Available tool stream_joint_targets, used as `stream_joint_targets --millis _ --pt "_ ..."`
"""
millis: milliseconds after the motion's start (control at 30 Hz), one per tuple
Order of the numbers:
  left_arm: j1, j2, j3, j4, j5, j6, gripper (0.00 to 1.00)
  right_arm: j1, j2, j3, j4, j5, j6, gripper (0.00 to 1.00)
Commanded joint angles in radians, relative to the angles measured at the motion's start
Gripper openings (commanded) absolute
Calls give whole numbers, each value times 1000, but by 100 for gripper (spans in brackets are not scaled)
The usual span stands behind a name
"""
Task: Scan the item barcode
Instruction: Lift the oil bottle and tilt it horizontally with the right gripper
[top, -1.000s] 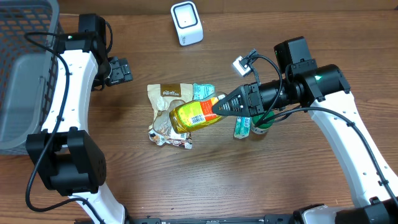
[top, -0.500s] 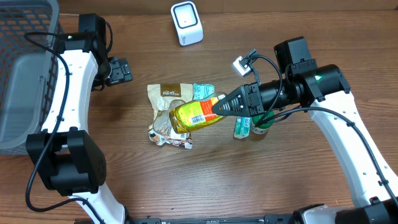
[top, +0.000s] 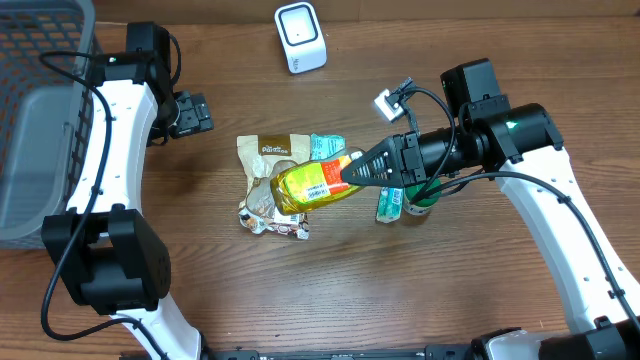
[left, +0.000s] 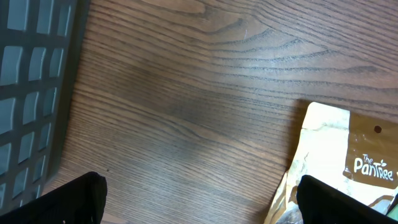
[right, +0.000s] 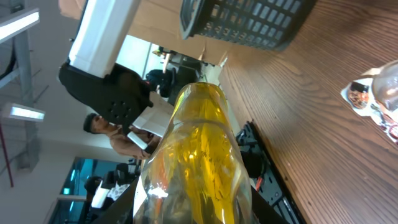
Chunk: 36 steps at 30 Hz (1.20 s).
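Over the pouch (top: 268, 150), bottle (top: 315, 185) in right jaws

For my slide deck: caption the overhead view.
Right gripper holds a yellow bottle over snack packets, white scanner beyond.

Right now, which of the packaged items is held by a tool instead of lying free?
The yellow bottle, gripped by the right tool. The tan pouch and the teal packet beside it are in no tool.

White links, black joint housings and loose black cables (top: 48, 290) make up the left arm (top: 112, 135) at nine o'clock and the right arm (top: 562, 212) at three o'clock, which carries a green light (top: 513, 125).
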Motion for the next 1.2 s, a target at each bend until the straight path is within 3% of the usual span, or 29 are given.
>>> stream_joint_targets --millis 0,400,733,1000,1167 --pt "-7 -16 16 1 -13 4 100 -6 -21 31 9 -81 -5 33" --pt "-7 -16 16 1 -13 4 100 -6 -21 31 16 -59 -6 33" --pt "-7 -16 16 1 -13 4 100 -5 -21 31 1 434 -5 29" --pt "-7 -16 16 1 -13 4 100 -5 -21 30 -1 680 -4 27" --pt "-7 -16 16 1 -13 4 100 -5 -21 37 34 752 71 26"
